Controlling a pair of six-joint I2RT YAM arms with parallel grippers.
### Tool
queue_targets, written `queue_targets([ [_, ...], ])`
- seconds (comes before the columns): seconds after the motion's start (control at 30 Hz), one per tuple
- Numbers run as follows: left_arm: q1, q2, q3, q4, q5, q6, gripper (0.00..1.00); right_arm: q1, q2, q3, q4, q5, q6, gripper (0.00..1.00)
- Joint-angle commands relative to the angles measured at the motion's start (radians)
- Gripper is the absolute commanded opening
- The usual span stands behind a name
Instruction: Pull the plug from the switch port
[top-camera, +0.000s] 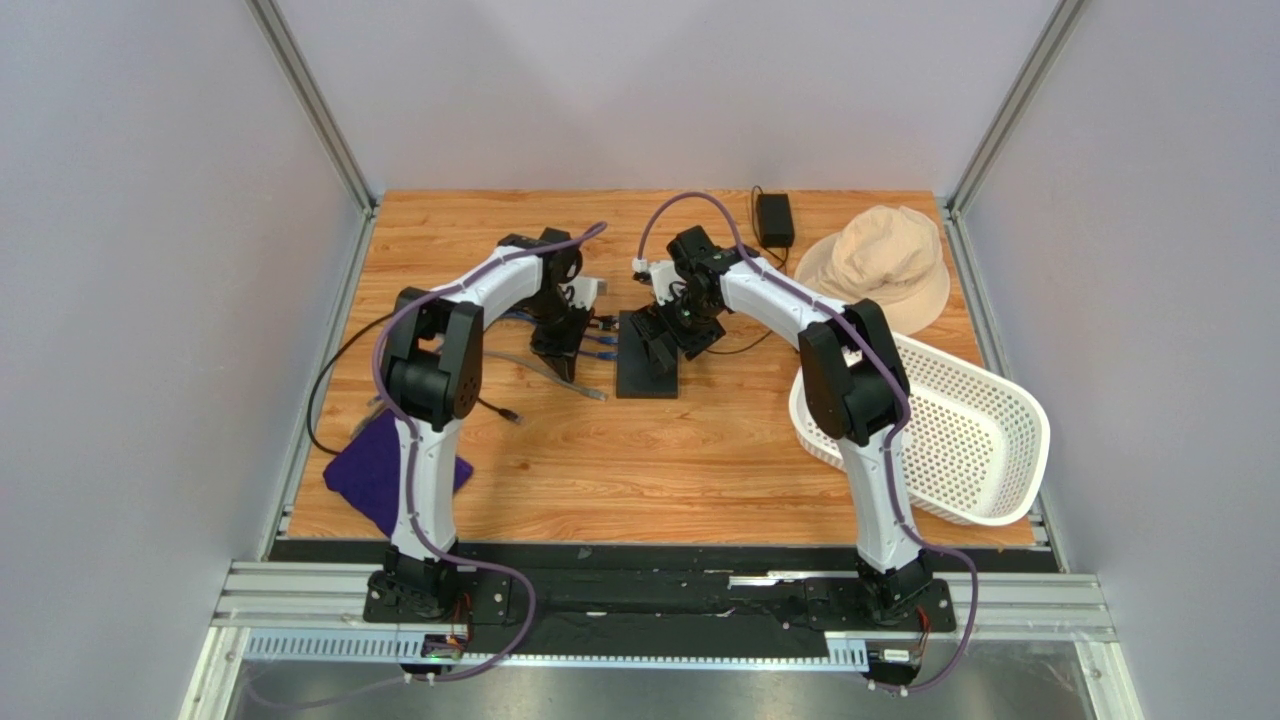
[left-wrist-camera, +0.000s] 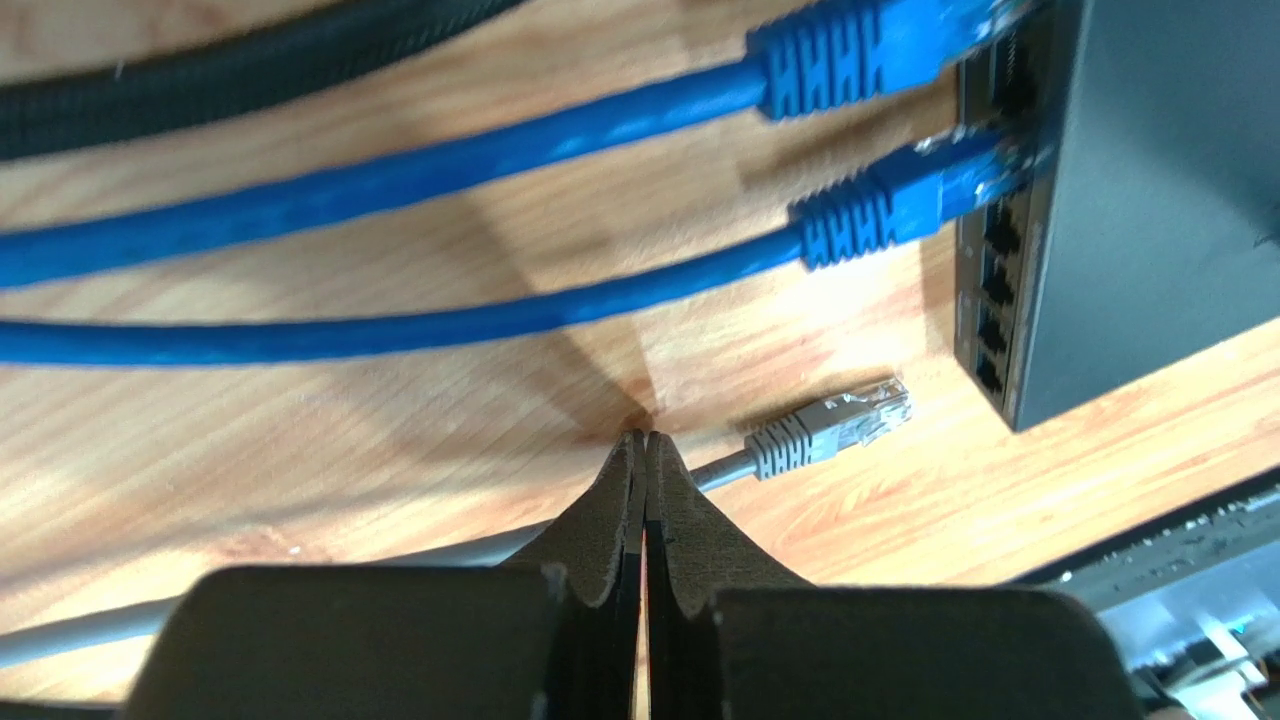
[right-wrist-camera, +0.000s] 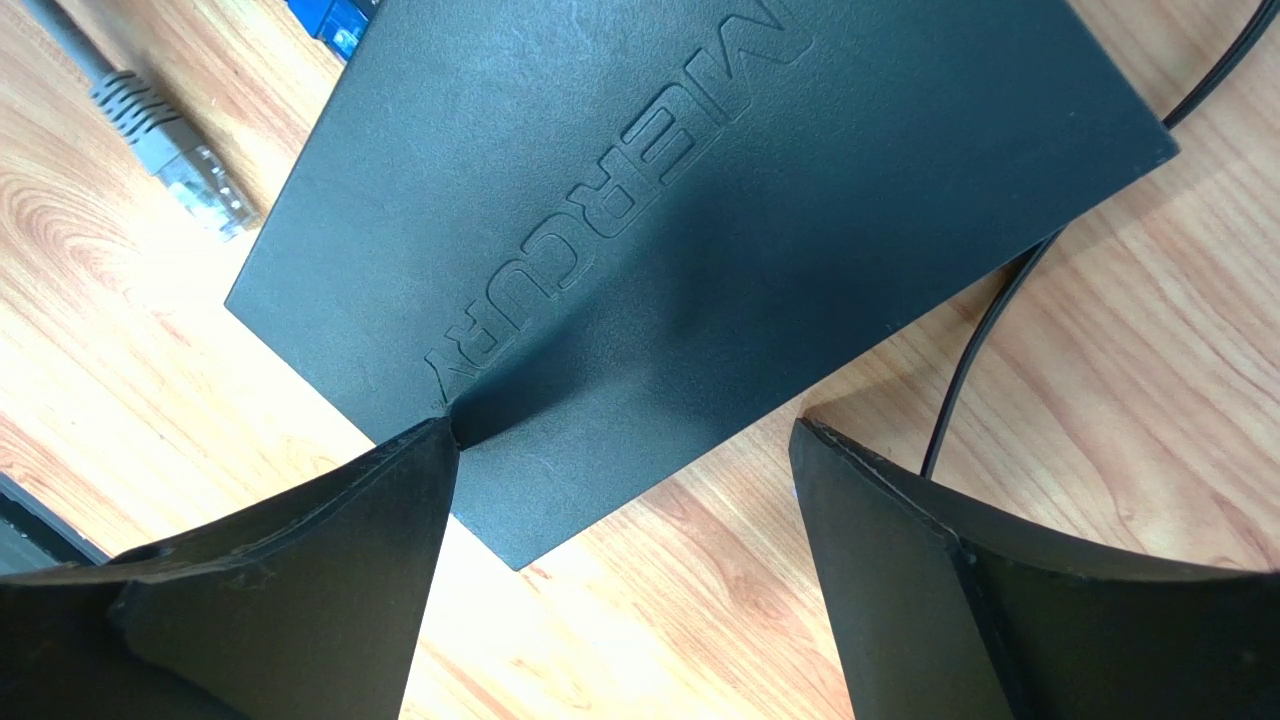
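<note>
The switch lies flat on the wooden table, between the two arms. In the left wrist view its row of sockets faces the left gripper.

Two blue cables sit plugged into that socket side. The grey plug is out of the switch and lies on the wood just beside the socket row, its tip pointing toward it without touching.

The left gripper is on the socket side too, farther from the switch than the grey plug. Its fingers are pressed flat together with no gap. The plug's grey cable runs under the fingertips, and I cannot tell whether they touch it.

The right gripper hangs over the switch with its jaws spread wide. One fingertip is at the lettered top face near a corner, and the other is just off the switch's edge, over bare wood. A thin black cord leaves the switch on the side away from the sockets.
</note>
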Motion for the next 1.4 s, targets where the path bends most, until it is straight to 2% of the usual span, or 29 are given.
queue_targets([
  [0.0,0.015,-0.049,0.029,-0.045,0.044,0.032,0.00,0.004,0.041,-0.053,-0.038,0.125,-0.024,0.90],
  [0.1,0.032,-0.101,0.043,-0.053,0.079,0.066,0.00,0.004,0.033,-0.053,-0.037,0.126,-0.029,0.89],
  [0.13,0.039,-0.118,0.040,-0.044,0.113,0.076,0.03,0.004,0.032,-0.053,-0.037,0.126,-0.030,0.90],
  [0.2,0.069,-0.178,0.028,0.002,0.162,0.131,0.18,0.004,0.025,-0.049,-0.035,0.123,-0.033,0.90],
  [0.23,0.078,-0.197,0.023,0.016,0.180,0.159,0.31,0.004,0.024,-0.046,-0.037,0.119,-0.035,0.90],
  [0.3,0.092,-0.241,0.026,0.042,0.162,0.249,0.42,0.004,0.016,-0.043,-0.035,0.113,-0.033,0.90],
  [0.33,0.092,-0.240,0.040,0.030,0.107,0.280,0.48,0.004,0.013,-0.042,-0.037,0.107,-0.033,0.90],
  [0.4,0.093,-0.208,0.109,-0.043,0.067,0.358,0.49,0.004,0.009,-0.037,-0.035,0.102,-0.033,0.90],
  [0.47,0.099,-0.194,0.138,-0.091,0.110,0.437,0.50,0.004,0.007,-0.030,-0.035,0.100,-0.033,0.90],
  [0.5,0.099,-0.200,0.141,-0.114,0.130,0.537,0.51,0.004,0.004,-0.026,-0.034,0.096,-0.033,0.90],
  [0.7,0.113,-0.218,0.088,-0.119,0.130,0.950,0.54,-0.005,-0.028,0.000,-0.037,0.091,-0.033,0.91],
  [0.8,0.113,-0.194,0.079,-0.131,0.118,1.078,0.54,-0.032,-0.065,0.021,-0.040,0.087,-0.035,0.93],
  [1.03,0.087,-0.126,0.056,-0.144,0.075,1.204,0.54,-0.094,-0.152,0.040,-0.041,0.119,-0.096,0.94],
  [1.2,0.029,-0.131,-0.064,-0.033,-0.020,1.253,0.54,-0.123,-0.177,0.018,-0.041,0.128,-0.108,0.95],
  [1.37,0.015,-0.103,-0.090,0.017,-0.040,1.255,0.54,-0.132,-0.180,0.032,-0.041,0.114,-0.099,0.96],
])
